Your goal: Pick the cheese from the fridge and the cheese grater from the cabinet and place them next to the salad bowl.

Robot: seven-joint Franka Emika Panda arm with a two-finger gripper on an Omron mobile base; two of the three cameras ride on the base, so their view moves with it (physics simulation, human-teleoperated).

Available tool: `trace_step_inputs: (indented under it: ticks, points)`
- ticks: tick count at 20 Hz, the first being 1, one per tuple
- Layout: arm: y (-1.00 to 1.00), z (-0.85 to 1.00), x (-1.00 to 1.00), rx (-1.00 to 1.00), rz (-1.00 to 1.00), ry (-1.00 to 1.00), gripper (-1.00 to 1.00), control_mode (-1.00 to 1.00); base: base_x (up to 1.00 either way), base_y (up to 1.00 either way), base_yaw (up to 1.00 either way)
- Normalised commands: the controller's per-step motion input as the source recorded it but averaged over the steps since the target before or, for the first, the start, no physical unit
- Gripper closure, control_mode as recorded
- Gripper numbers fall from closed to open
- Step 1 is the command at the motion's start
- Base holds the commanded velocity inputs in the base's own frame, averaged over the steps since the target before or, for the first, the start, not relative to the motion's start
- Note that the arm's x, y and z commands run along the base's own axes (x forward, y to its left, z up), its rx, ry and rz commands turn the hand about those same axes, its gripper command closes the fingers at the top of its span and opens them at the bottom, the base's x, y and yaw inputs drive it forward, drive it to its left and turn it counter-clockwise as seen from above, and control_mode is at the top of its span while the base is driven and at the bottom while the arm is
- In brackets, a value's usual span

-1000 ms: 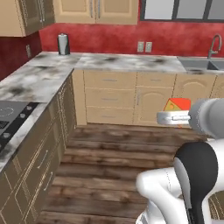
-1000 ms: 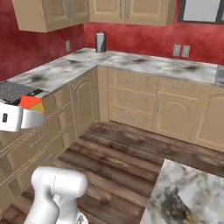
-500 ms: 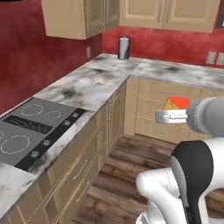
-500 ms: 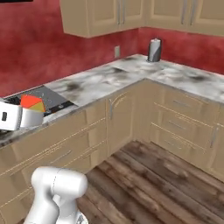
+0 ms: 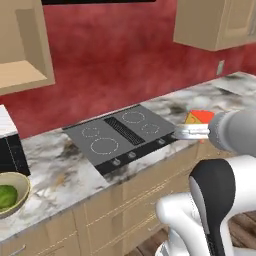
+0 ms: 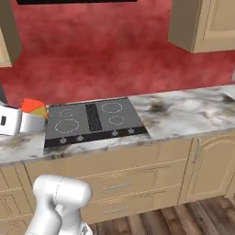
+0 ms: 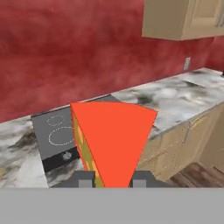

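So far the cheese [image 7: 111, 140] is out of the fridge, jaws clamped on it; the salad bowl [image 5: 11, 194] sits nearby on the surface [image 5: 60, 172]; placing and the grater remain.

Black cooktop [image 5: 123, 135] in marbled counter [image 5: 60, 172]

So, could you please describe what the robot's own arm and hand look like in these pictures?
The arm is glossy white with rounded, tube-like links and a black joint section near its middle. The hand is pale grey-white and blocky; the hand view shows two small dark grey finger tips. No cables are visible.
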Motion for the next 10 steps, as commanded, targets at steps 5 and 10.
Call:
trace_step_inputs:
  ticks: [5,10]
  points:
    - [0.00,0.00,0.00,0.00,0.00,0.00,1.00,1.00,0.23,0.00,0.93]
    - [0.00,0.00,0.00,0.00,0.00,0.00,1.00,1.00,0.28,0.00,0.88]
